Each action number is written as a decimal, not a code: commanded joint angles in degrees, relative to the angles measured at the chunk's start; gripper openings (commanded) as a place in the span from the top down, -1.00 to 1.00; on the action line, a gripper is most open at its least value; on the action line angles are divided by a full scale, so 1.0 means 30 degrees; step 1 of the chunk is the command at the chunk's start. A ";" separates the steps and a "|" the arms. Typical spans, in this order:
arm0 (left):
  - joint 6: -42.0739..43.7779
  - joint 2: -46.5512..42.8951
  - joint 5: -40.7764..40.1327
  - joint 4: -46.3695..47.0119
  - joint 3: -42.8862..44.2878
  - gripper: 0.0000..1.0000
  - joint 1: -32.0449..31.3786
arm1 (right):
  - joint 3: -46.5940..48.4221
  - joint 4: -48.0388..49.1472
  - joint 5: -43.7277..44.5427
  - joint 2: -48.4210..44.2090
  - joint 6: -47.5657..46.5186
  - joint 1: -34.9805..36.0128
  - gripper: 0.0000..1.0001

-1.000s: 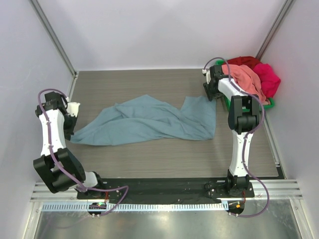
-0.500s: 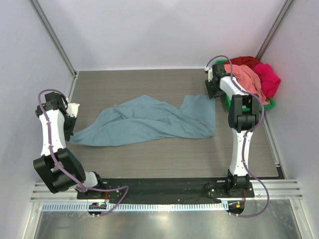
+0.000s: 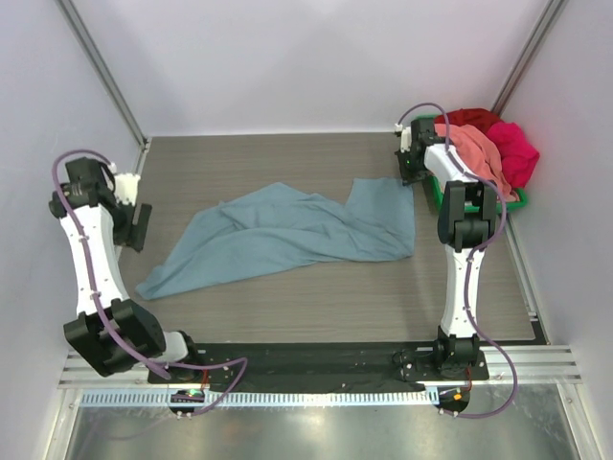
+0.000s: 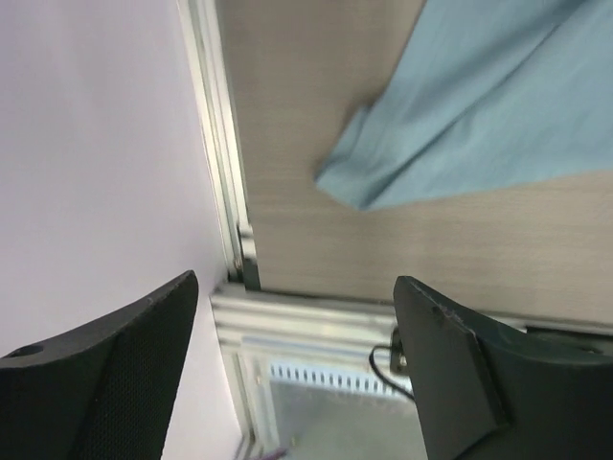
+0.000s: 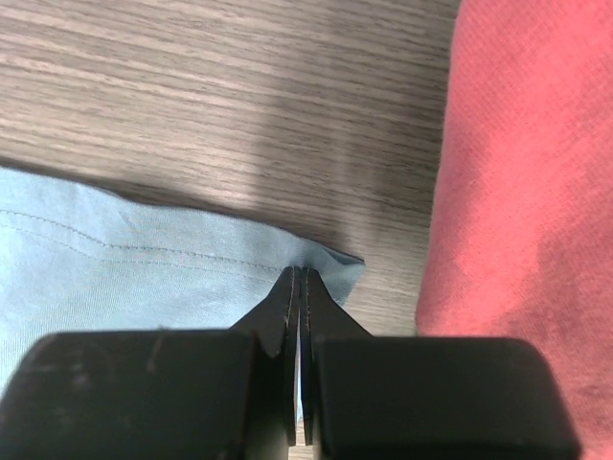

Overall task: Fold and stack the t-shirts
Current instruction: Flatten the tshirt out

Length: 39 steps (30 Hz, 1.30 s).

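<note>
Risk: the hem corner could be pulled out of so thin a pinch if it is dragged while rumpled cloth clings to the tabletop (image 3: 287, 316); the salmon-pink t-shirt (image 5: 517, 192) just beside it could be snagged.
Right fingers (image 5: 287, 297): pressed together on the blue-grey t-shirt (image 3: 287, 235) corner, upper right, arm stretched far.
Left fingers (image 4: 124, 364): spread wide, nothing held, raised at the left edge.
Blue-grey t-shirt: crumpled mid-tabletop.

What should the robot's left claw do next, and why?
Probably lower the left claw onto the loose corner of the blue shirt and pinch it. That claw is open and empty, while the right claw is shut on the far hem, so gripping both ends could help spread it flat.
</note>
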 commanded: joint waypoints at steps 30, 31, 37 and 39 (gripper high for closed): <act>-0.4723 1.3375 0.9445 -0.1804 1.4193 -0.82 -0.5402 | 0.1705 0.0164 0.1554 0.0592 0.0148 -0.0293 -0.11; -0.4722 1.3346 0.9387 -0.1804 1.4105 -0.81 -0.5431 | 0.1735 0.0163 0.1321 0.0768 0.0267 -0.0294 -0.10; -0.4517 1.3112 0.8801 -0.1950 1.3870 -0.81 -0.5578 | 0.0830 -0.0773 -0.1637 0.0858 0.1905 -0.0352 0.00; -0.4517 1.3053 0.8713 -0.1951 1.3725 -0.81 -0.5578 | 0.0157 -0.0861 -0.2252 0.0711 0.2142 -0.0323 0.09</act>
